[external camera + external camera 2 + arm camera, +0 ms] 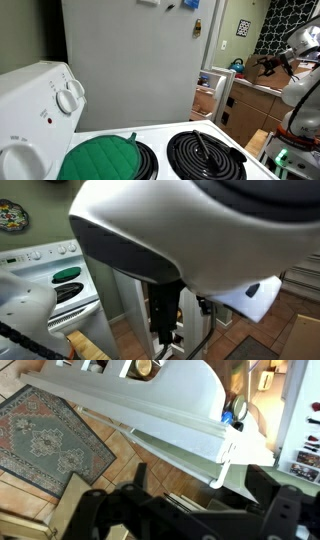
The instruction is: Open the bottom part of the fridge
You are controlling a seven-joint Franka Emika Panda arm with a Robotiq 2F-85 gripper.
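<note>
The fridge [130, 60] is a tall pale grey box behind the stove, with magnets and a yellow tag near its top. Its white lower door [223, 100] stands swung out at the fridge's right edge and is seen edge-on. In the wrist view the door's pale inner lining and shelf rails [150, 400] run across the top of the picture. My gripper [200, 495] is above the open door, with its dark fingers spread wide and nothing between them. In an exterior view the gripper [165, 320] hangs under the large arm body, which hides most of the scene.
A white stove [150, 150] with coil burners and a green pot holder [95, 160] fills the foreground. Brown wooden drawers and a counter [250, 110] stand beyond the door. A patterned rug [50, 435] lies on the tiled floor.
</note>
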